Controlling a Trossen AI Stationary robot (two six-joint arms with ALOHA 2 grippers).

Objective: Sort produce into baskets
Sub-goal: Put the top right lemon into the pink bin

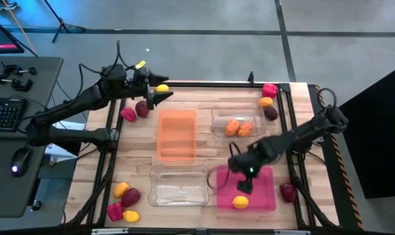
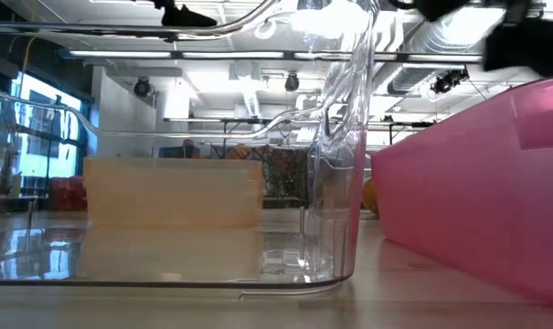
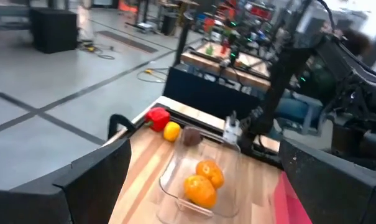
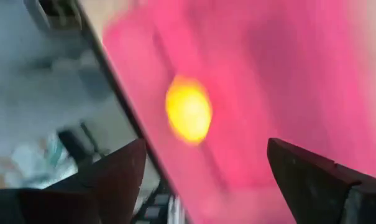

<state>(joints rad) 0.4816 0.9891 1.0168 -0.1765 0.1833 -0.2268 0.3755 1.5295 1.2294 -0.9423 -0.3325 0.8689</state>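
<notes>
High view, R claw (image 1: 244, 187) above pink tray (image 1: 266, 196), prob open

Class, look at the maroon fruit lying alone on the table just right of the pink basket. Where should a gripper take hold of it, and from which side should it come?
Grip the maroon fruit across its round middle, coming straight down from above. It looks rounded with no handle, and it lies between the pink basket and the table's right frame, so a sideways approach looks cramped. The right gripper, open over the pink basket, is nearest.

Pale plank-wood table (image 1: 204, 147), glossy clear plastic basket (image 2: 335, 164), translucent smooth pink plastic basket (image 2: 477, 192).
</notes>
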